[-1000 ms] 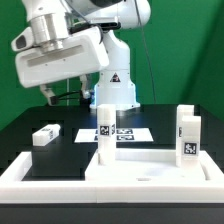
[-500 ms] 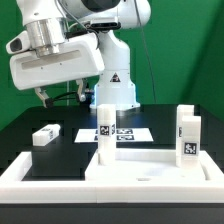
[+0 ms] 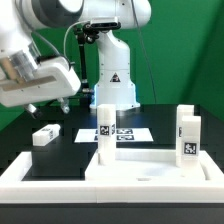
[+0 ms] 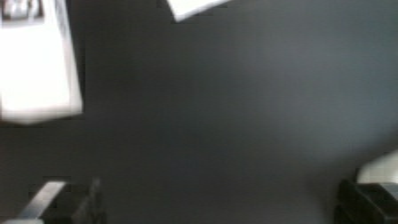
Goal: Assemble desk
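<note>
The desk's wide white slab (image 3: 150, 168) lies flat at the front of the table. One tagged leg block (image 3: 104, 128) stands upright on its left part, and more upright leg pieces (image 3: 188, 136) stand at its right. A loose leg block (image 3: 45, 136) lies on the black table at the exterior view's left. My gripper (image 3: 47, 103) hangs above and just behind that loose block, touching nothing. The wrist view is blurred: dark fingers (image 4: 63, 201) stand wide apart over bare black table, my gripper (image 4: 214, 205) is open and empty, and a white leg block (image 4: 36, 62) lies off to one side.
The marker board (image 3: 128, 133) lies flat behind the slab, near the robot's base (image 3: 113, 88). A long white raised rim (image 3: 35, 170) borders the front left of the table. A white corner (image 4: 199, 7) shows at the wrist view's edge.
The arm has swung toward the exterior view's left and tilted, bringing the hand nearer the loose leg block. The jaws stay open, and no part has moved.
</note>
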{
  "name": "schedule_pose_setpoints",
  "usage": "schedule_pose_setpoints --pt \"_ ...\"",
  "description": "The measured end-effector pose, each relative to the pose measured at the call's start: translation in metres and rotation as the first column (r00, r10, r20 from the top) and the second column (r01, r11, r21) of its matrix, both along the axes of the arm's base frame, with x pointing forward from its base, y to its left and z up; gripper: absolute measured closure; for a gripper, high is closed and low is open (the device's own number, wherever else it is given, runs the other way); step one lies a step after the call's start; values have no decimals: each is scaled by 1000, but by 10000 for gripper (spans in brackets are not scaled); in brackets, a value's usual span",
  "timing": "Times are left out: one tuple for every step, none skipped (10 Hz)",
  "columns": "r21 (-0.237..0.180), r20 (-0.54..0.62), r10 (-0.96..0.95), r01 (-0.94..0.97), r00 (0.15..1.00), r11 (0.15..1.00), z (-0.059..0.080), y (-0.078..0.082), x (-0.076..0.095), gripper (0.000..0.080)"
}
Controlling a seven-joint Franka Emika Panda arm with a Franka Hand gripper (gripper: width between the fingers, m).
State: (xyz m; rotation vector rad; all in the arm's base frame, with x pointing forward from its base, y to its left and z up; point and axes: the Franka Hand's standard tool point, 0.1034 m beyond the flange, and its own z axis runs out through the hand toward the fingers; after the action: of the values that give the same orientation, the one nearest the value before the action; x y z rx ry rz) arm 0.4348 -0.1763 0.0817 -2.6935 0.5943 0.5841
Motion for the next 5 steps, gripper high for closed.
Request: schedule_pose_setpoints --pt "38 -61 20 -18 998 999 2 2 -1 151" --pt "61 -96 28 -22 995 998 1 1 0 151" --pt "103 -155 39 -23 987 994 0 3 -4 151" --pt "131 -205 63 -37 977 991 -5 -1 -8 151" --pt "164 -269 106 -63 957 984 -19 -15 -26 151"
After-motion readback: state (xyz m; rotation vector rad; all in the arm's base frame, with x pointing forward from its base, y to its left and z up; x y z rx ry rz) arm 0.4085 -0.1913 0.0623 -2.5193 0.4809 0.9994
